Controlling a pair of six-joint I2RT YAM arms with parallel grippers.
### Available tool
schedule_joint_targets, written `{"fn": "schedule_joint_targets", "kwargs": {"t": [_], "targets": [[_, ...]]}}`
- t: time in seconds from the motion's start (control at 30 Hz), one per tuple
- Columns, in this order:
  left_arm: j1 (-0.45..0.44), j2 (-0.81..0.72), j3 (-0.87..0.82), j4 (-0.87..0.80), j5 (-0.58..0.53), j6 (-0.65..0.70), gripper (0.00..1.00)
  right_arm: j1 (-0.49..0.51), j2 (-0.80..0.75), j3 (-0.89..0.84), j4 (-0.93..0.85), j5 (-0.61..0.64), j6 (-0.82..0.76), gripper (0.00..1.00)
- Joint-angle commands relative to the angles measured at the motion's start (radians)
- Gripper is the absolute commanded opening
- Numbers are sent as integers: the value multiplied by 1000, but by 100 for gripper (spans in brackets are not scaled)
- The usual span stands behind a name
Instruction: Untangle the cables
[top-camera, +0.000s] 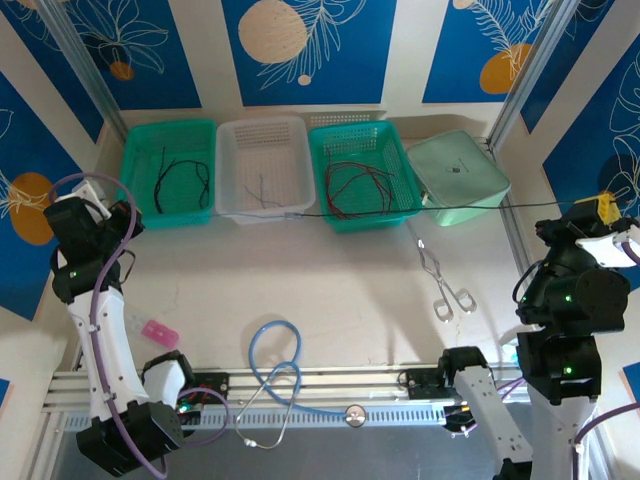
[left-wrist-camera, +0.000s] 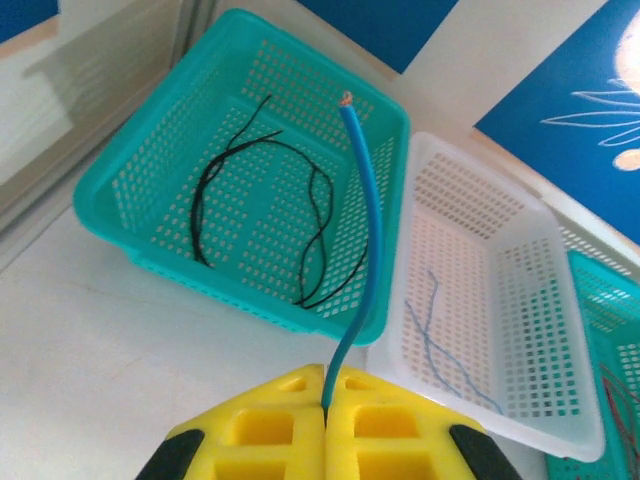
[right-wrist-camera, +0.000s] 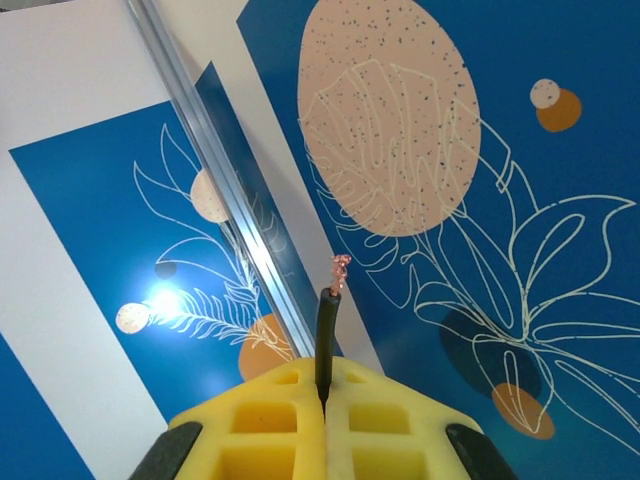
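Note:
My left gripper (left-wrist-camera: 325, 378) is shut on a blue cable (left-wrist-camera: 358, 190) whose bare end sticks up over the left teal basket (left-wrist-camera: 150, 150). That basket holds curled black cables (left-wrist-camera: 315, 215). A thin blue-grey cable (left-wrist-camera: 432, 325) lies in the white basket (left-wrist-camera: 520, 290). My right gripper (right-wrist-camera: 325, 372) is shut on a black cable (right-wrist-camera: 325, 325) with a frayed copper tip, raised against the wall. In the top view the left gripper (top-camera: 95, 195) is at the far left and the right gripper (top-camera: 605, 215) at the far right. A thin dark cable (top-camera: 420, 210) stretches taut in front of the baskets. Red and black cables (top-camera: 360, 185) lie in the middle teal basket (top-camera: 330, 140).
A pale green box (top-camera: 457, 178) stands at the back right. Metal tongs (top-camera: 445, 285) lie on the table right of centre. The looped light-blue tube (top-camera: 275, 355) and a small pink object (top-camera: 160, 332) lie near the front rail (top-camera: 400, 380).

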Motion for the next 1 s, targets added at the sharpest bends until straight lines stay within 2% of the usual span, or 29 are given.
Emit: {"fn": "schedule_joint_targets", "kwargs": {"t": [0.0, 0.5, 0.63, 0.87, 0.97], "targets": [[17, 0, 53, -47, -58, 64, 0, -19, -10, 17, 7, 43, -7, 0], [25, 6, 14, -38, -115, 98, 0, -85, -4, -27, 94, 61, -107, 0], [46, 21, -8, -9, -120, 87, 0, -154, 5, -56, 135, 47, -121, 0], [84, 52, -54, 44, -175, 86, 0, -298, 34, -39, 52, 17, -32, 0], [96, 55, -99, 76, -171, 70, 0, -316, 34, -41, 42, 7, -8, 0]]}}
